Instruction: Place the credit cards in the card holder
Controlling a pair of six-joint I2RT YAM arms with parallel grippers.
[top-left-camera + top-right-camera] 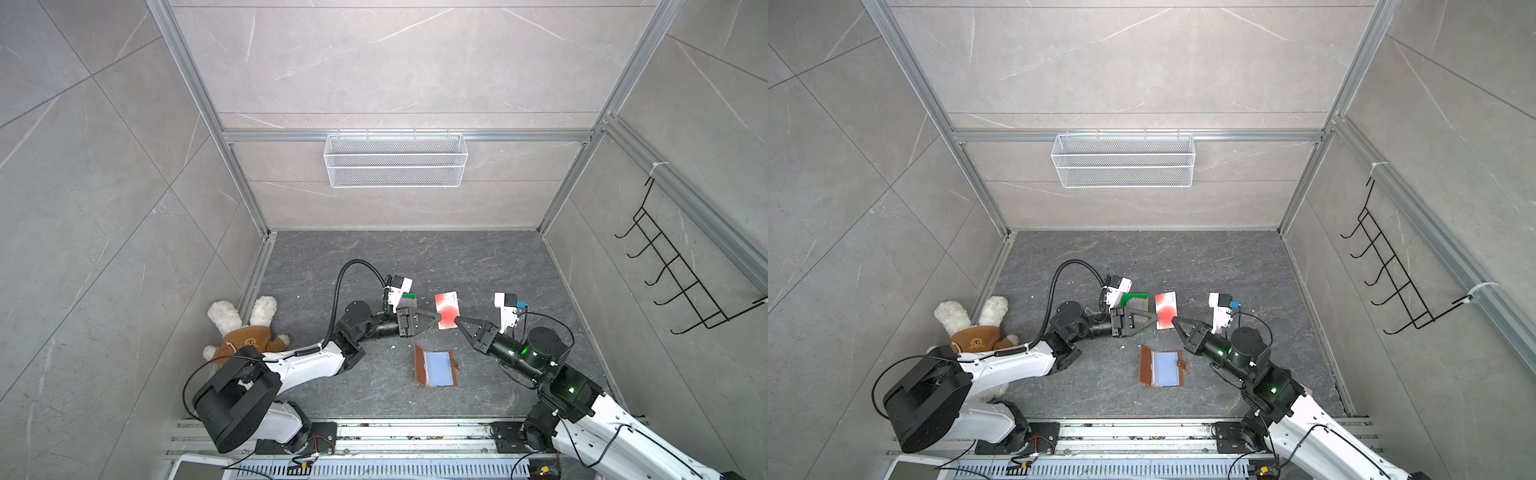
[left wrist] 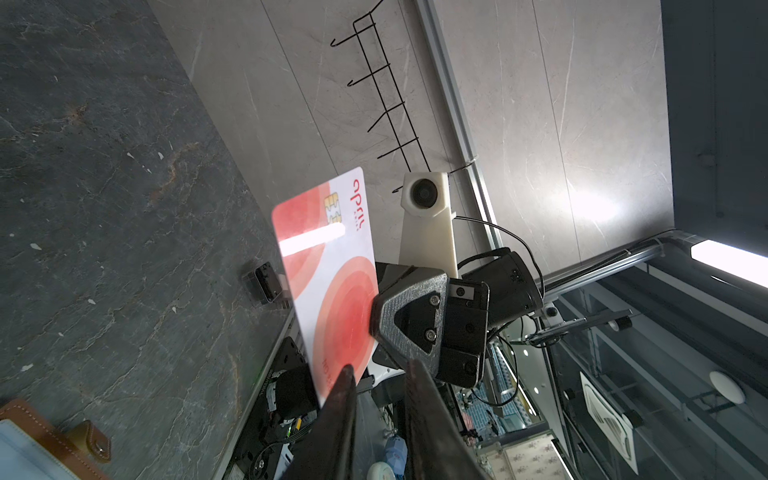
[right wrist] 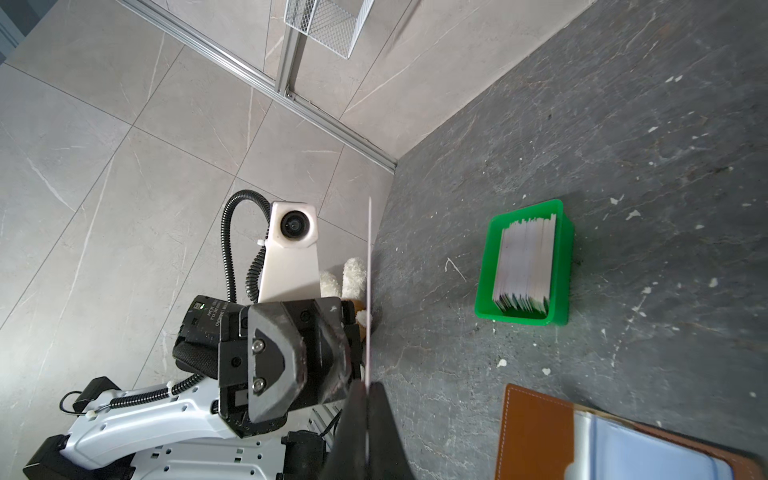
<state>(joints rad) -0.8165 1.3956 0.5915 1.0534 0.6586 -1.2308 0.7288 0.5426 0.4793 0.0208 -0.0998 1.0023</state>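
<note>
Credit card (image 2: 328,286) — white, red-orange discs.

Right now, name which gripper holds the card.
The right gripper, shut on the card at its edge; the left gripper stands open beside it.

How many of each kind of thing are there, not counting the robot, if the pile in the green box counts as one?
Single card, held up in the air: 1
Card pile: 1
Green box: 1
Wallet: 1
Stuffed toy: 1
Wire basket: 1
Hook rack: 1
Total: 7
</note>
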